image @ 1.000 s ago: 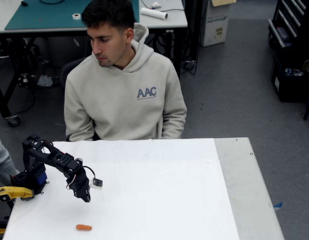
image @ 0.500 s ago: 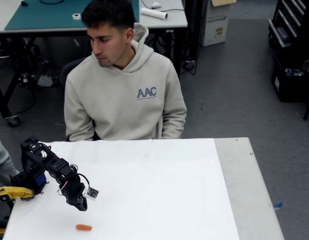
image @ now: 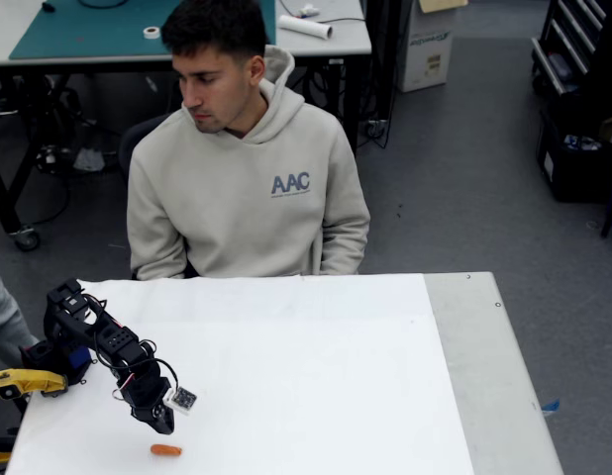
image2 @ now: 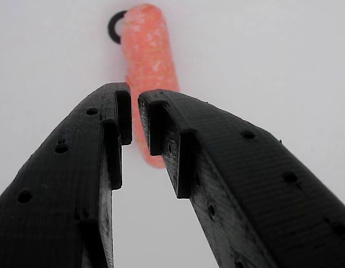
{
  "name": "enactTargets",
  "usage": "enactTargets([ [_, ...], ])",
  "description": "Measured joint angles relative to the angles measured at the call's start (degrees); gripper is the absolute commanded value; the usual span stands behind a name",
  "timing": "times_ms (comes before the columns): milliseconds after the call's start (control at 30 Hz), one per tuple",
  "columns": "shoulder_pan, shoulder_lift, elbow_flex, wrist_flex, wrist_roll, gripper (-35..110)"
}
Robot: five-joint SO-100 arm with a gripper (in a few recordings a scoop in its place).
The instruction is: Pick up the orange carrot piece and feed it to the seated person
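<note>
While our gripper (image: 163, 424) hangs low over the near left part of the white table (image: 316, 376), nothing of the task is finished yet: the orange carrot piece (image: 166, 449) lies flat on the tabletop, ungrasped, just nearer the camera than our fingertips in the fixed view. In the wrist view the carrot piece (image2: 148, 67) runs lengthwise away from us, with its near end passing behind the tips of our fingers (image2: 114, 117). Our jaws stand nearly together, only a narrow slit between the tips, and they pinch nothing. By our judgement we would have to spread them before they could take the carrot. The grasp, the lift and the whole carry are left, since the seated person (image: 242, 158) waits at the far side of the table, well apart from the carrot.
</note>
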Motion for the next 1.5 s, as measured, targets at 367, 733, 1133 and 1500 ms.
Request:
enactTargets([
  [367,3.87,0.0,0.0,0.0,0.09,-2],
  [733,3.78,-4.04,-0.18,0.0,0.09,2],
  [1133,3.34,-4.92,-0.62,0.0,0.0,25],
  [1500,2.02,-4.92,-0.62,0.0,-0.18,21],
])
